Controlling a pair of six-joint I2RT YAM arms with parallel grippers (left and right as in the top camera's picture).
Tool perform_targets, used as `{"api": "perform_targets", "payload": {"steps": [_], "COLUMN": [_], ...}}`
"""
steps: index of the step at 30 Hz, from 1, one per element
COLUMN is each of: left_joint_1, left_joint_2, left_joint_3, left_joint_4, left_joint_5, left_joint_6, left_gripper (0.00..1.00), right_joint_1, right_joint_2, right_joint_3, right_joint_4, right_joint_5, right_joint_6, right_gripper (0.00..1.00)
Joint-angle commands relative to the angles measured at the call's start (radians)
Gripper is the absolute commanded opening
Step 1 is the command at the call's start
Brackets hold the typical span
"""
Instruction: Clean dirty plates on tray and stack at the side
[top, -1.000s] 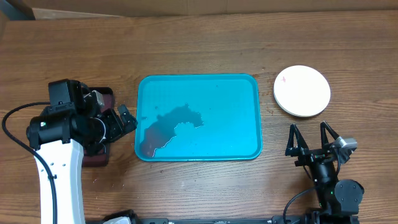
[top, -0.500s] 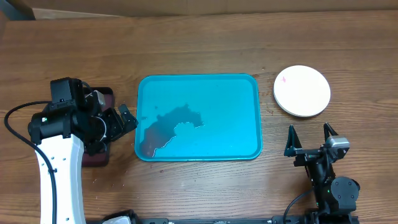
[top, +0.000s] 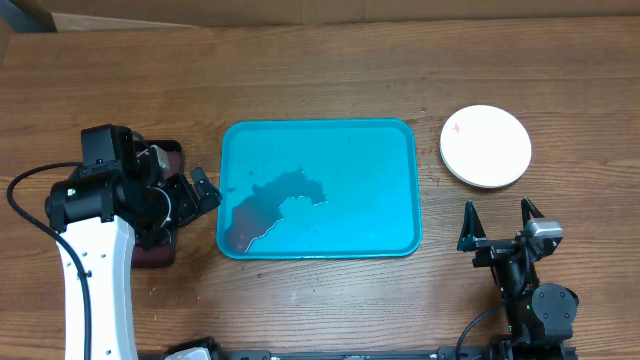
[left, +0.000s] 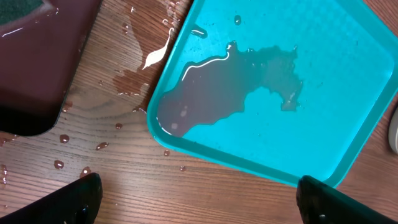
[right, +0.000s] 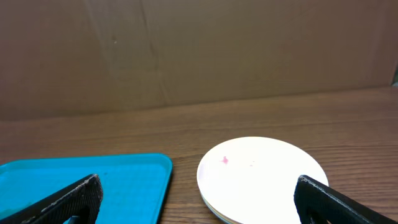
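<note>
The teal tray (top: 370, 190) lies mid-table and holds only a puddle of murky water (top: 270, 205) at its left end. A white plate (top: 486, 146) with a small red smear (top: 456, 127) lies on the wood to the right of the tray; the rim of another plate shows under it in the right wrist view. My left gripper (top: 200, 192) hangs open just off the tray's left edge, with nothing between its fingers (left: 81, 199). My right gripper (top: 497, 215) stands open and empty, in front of the white plate (right: 261, 177).
A dark maroon tray (top: 160, 205) sits under my left arm, left of the teal tray (left: 323, 93). Water drops (left: 59, 165) and a wet patch lie on the wood between the two trays. A cardboard wall (right: 199, 50) stands behind the table.
The right gripper swung from a slight slant to square-on and has held still for the last half second. My left arm shifted a little. Both grippers stayed open.
</note>
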Motion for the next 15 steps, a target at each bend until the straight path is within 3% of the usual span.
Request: {"api": "perform_targets", "payload": {"steps": [1, 15], "left_joint_1": [-0.005, -0.005], "left_joint_2": [0.004, 0.004], "left_joint_3": [0.0, 0.0], "left_joint_4": [0.003, 0.003], "left_joint_5": [0.004, 0.004], "left_joint_6": [-0.014, -0.014], "left_gripper": [1.0, 1.0], "right_joint_1": [0.002, 0.002], "right_joint_2": [-0.01, -0.01], "right_joint_3": [-0.01, -0.01], "right_joint_4": [0.004, 0.005], "right_joint_5": [0.042, 0.043], "right_joint_6": [0.006, -0.016], "right_gripper": [1.0, 1.0]}}
